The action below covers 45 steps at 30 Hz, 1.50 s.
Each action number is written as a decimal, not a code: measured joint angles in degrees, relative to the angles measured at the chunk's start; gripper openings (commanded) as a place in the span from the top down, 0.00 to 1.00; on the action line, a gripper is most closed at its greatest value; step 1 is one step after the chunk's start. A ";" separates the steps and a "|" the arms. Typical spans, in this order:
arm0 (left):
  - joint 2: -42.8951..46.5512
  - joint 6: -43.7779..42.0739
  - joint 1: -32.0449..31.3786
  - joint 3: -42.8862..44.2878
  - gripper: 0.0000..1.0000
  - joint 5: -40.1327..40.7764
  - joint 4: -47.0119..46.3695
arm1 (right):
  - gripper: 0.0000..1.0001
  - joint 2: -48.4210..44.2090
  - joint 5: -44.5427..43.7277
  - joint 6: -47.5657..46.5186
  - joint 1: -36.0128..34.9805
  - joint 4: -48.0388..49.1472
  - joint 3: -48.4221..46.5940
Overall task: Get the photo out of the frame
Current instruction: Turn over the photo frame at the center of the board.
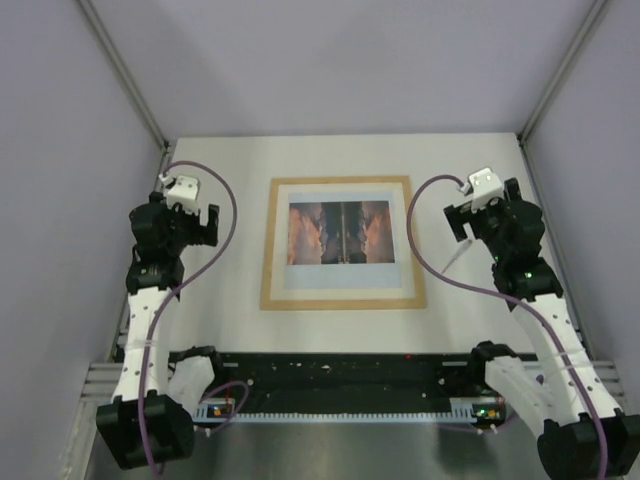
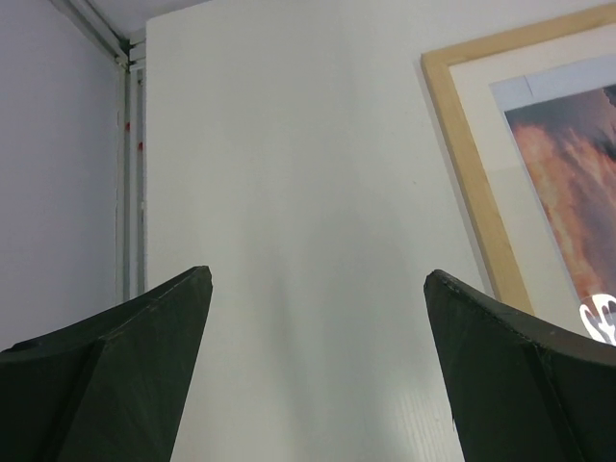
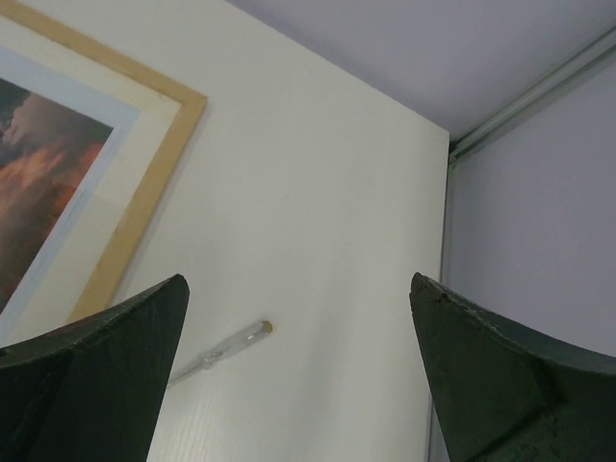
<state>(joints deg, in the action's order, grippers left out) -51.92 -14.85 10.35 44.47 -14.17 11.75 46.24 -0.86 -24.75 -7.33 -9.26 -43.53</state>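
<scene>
A matte white tabletop point(image 2: 289, 144) lies below and ahead of the left gripper point(image 2: 318, 277). Plain lavender-grey walls point(image 1: 330, 60) enclose it, rising beyond and outboard of the right gripper point(image 3: 298, 281), with aluminium corner rails point(image 3: 520, 96) at the joins. The light is soft and even.

This is a robotics lab test cell. Plain lilac panels point(image 1: 60, 150) on metal rails point(image 1: 127, 72) enclose a white worktop point(image 1: 340, 155). A cabled left arm point(image 1: 150, 280) and right arm point(image 1: 520, 250) are bolted there.
</scene>
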 measured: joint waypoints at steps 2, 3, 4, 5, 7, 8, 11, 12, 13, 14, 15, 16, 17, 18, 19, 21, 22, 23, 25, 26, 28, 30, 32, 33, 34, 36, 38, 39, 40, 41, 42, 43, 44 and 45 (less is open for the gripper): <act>0.15 -1.81 0.00 0.02 0.01 -1.07 1.55 | 0.01 0.28 0.02 -1.51 0.00 -1.92 0.07; 0.20 -2.32 0.00 0.02 0.01 -1.51 2.29 | 0.01 0.33 -0.02 -2.14 0.00 -2.38 0.26; 0.28 -2.99 0.00 0.02 0.01 -1.99 3.23 | 0.01 0.33 -0.09 -2.60 0.00 -2.78 0.68; 0.42 -3.45 -0.07 0.02 0.01 -2.47 3.93 | 0.02 0.33 -0.11 -2.95 0.00 -3.19 1.11; 0.57 -4.17 -0.48 0.00 0.01 -2.97 5.05 | 0.10 0.42 -0.11 -3.63 0.00 -4.11 2.05; 0.66 -4.50 -0.81 0.00 0.01 -2.97 5.55 | 0.14 0.61 -0.13 -3.89 0.00 -4.52 2.47; 0.66 -5.31 -2.54 -0.13 0.01 -2.78 6.73 | 0.14 2.73 -0.15 -4.33 0.00 -6.36 2.60; 0.63 -5.62 -3.32 -0.22 0.01 -2.69 6.95 | 0.12 3.91 -0.20 -4.44 0.00 -6.97 2.58; 0.61 -5.97 -4.13 -0.39 0.01 -2.60 7.02 | 0.12 5.20 -0.33 -4.57 0.00 -7.67 2.58; 0.46 -6.19 -4.74 -0.55 0.01 -2.34 7.10 | 0.11 6.49 -0.39 -4.61 0.00 -8.39 2.58; 0.09 -6.36 -5.60 -0.66 0.01 -1.97 7.13 | 0.11 7.65 -0.42 -4.61 0.00 -8.98 2.58; -0.63 -6.47 -6.38 -0.68 0.01 -1.55 7.17 | 0.10 8.68 -0.35 -4.61 0.00 -9.64 2.58; -1.60 -6.67 -7.08 -0.68 0.01 -1.20 7.15 | 0.09 9.42 -0.28 -4.61 0.00 -10.29 2.58; -2.75 -6.91 -7.74 -0.68 0.01 -0.87 7.15 | 0.09 9.97 0.13 -4.57 0.00 -10.91 2.58; -3.98 -7.17 -8.28 -0.68 0.01 -0.33 7.17 | 0.09 10.38 0.55 -4.50 0.00 -11.45 2.47; -7.04 -7.61 -9.31 -0.66 0.01 0.63 7.17 | 0.09 11.74 2.03 -4.09 0.00 -12.87 1.68; -8.28 -7.72 -9.53 -0.66 0.01 0.98 7.17 | 0.09 12.57 2.73 -3.76 0.00 -13.55 0.98; -9.94 -7.82 -9.77 -0.66 0.02 1.42 7.19 | 0.10 13.68 3.56 -3.43 0.00 -14.34 0.00; -12.74 -7.87 -10.80 -0.66 0.02 2.49 7.17 | 0.11 15.89 5.09 -2.47 -0.02 -15.21 -2.08; -13.77 -7.85 -11.37 -0.66 0.02 2.82 7.17 | 0.11 16.76 5.60 -2.01 -0.02 -15.50 -2.86; -15.82 -7.80 -12.96 -0.66 0.01 3.32 7.19 | 0.11 19.04 7.17 -0.72 0.00 -16.35 -5.09; -17.16 -7.78 -14.36 -0.66 0.02 3.37 7.48 | 0.11 21.51 9.09 0.94 -0.02 -17.09 -7.32; -17.49 -7.82 -15.52 -0.66 0.02 3.06 8.13 | 0.11 23.56 10.95 2.43 0.00 -17.49 -8.79; -17.40 -7.96 -16.00 -0.70 0.02 2.84 8.26 | 0.11 24.44 11.87 2.99 0.00 -17.64 -9.16; -17.11 -8.28 -16.48 -0.92 0.02 2.47 8.20 | 0.11 25.18 12.94 3.37 0.00 -17.94 -9.38; -15.56 -9.49 -17.31 -2.21 0.02 1.38 8.17 | 0.11 25.97 14.75 3.45 -0.02 -19.04 -9.40; -12.48 -11.26 -18.18 -4.39 0.01 -0.20 8.50 | 0.13 26.12 16.39 3.02 -0.02 -20.04 -9.40; -10.54 -12.41 -18.67 -5.40 0.02 -1.22 8.87 | 0.14 26.12 17.09 2.69 0.00 -20.37 -9.40; -8.52 -13.79 -19.17 -6.29 0.02 -2.32 9.29 | 0.15 26.12 17.73 2.23 -0.02 -20.59 -9.40; -6.45 -15.26 -19.76 -6.99 0.02 -3.45 9.84 | 0.15 26.12 18.36 1.77 0.00 -20.74 -9.38; -4.57 -16.81 -20.50 -7.43 0.02 -4.52 10.43 | 0.16 26.12 19.02 1.33 0.00 -20.83 -9.35; -2.99 -18.40 -21.51 -7.52 0.02 -5.42 11.26 | 0.16 26.12 19.71 0.79 0.00 -20.74 -9.22; -1.77 -20.00 -22.80 -7.52 0.02 -6.03 11.87 | 0.16 26.03 20.63 0.15 0.00 -20.59 -8.79; -1.11 -21.18 -23.98 -7.52 0.02 -6.58 12.28 | 0.17 25.92 21.33 -0.48 -0.02 -20.68 -8.26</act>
<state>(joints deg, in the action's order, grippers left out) -53.04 -36.03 -13.63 36.95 -20.75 24.03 72.16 20.47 -25.23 -7.35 -29.93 -51.79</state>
